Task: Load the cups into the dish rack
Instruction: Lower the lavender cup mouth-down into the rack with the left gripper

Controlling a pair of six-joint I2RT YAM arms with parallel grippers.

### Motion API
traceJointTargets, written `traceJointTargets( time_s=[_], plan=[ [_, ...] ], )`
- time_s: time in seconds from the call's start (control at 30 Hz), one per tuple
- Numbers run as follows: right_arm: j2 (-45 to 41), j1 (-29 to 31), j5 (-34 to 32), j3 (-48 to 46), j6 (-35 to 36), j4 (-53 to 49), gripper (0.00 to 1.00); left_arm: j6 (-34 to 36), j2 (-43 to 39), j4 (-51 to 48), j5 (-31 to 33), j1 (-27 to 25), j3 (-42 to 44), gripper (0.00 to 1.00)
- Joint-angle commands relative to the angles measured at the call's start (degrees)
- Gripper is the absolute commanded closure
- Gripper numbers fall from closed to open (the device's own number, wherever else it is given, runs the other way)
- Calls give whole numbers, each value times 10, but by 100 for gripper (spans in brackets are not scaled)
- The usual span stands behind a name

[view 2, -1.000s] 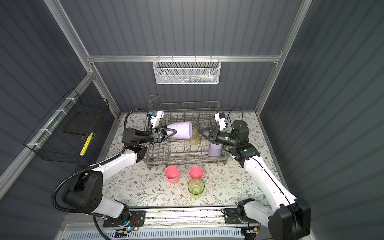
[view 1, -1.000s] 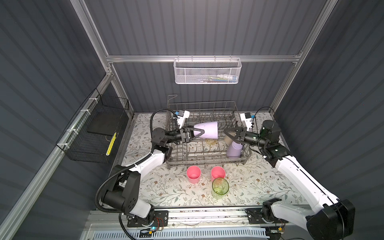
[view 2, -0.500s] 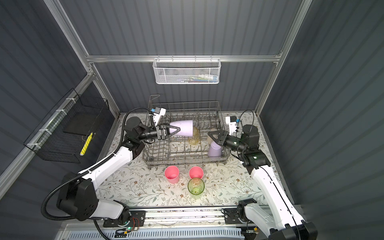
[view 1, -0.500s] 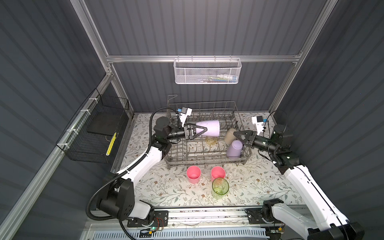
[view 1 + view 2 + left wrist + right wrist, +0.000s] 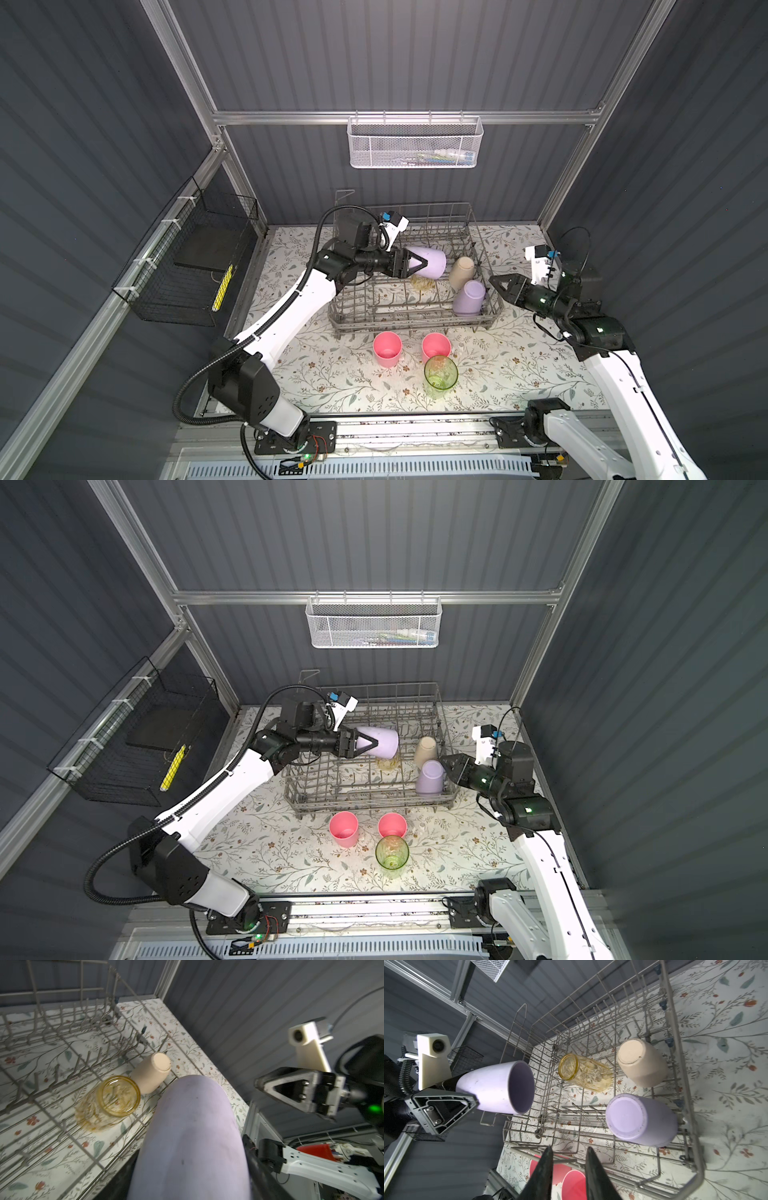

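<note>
The left gripper (image 5: 420, 261) pinched a lilac cup (image 5: 434, 262) sideways over the dish rack (image 5: 409, 325), whose 3 o'clock side held a beige cup (image 5: 462, 272), yellow glass (image 5: 422, 282) and second lilac cup (image 5: 469, 297), beside the right gripper (image 5: 569, 1150), fingers (image 5: 546, 1167) slightly parted, empty.

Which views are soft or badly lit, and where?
Left wrist view: blurred, grey wire dish rack tines soft, held lilac plastic cup fills the foreground. Right wrist view: rack sharp, that arm's black fingers defocused. Both top views: sharp; bright pool on the floral tabletop round the clear green ribbed cup, walls dark.
</note>
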State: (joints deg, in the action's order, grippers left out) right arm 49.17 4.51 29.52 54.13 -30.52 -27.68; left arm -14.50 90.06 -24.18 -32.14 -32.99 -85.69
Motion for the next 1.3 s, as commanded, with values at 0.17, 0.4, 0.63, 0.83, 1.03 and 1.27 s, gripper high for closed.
traceJointTargets(
  time_s=[0.17,0.4,0.63,0.83,1.03,1.27],
  plan=[
    [-5,-13,-21,-5,41,-30,70,94,71,-173,189,-55,-89,60],
    [1,-19,-17,-12,45,-26,70,113,107,-216,249,-83,-120,60],
    [10,-24,-10,-18,45,-18,69,121,129,-230,267,-93,-133,61],
    [13,-26,-7,-23,45,-15,69,126,159,-233,267,-108,-150,61],
    [12,-29,-5,-26,49,-16,69,130,192,-239,269,-125,-174,61],
    [9,-32,-1,-31,50,-17,69,133,223,-250,286,-139,-192,62]
  ],
)
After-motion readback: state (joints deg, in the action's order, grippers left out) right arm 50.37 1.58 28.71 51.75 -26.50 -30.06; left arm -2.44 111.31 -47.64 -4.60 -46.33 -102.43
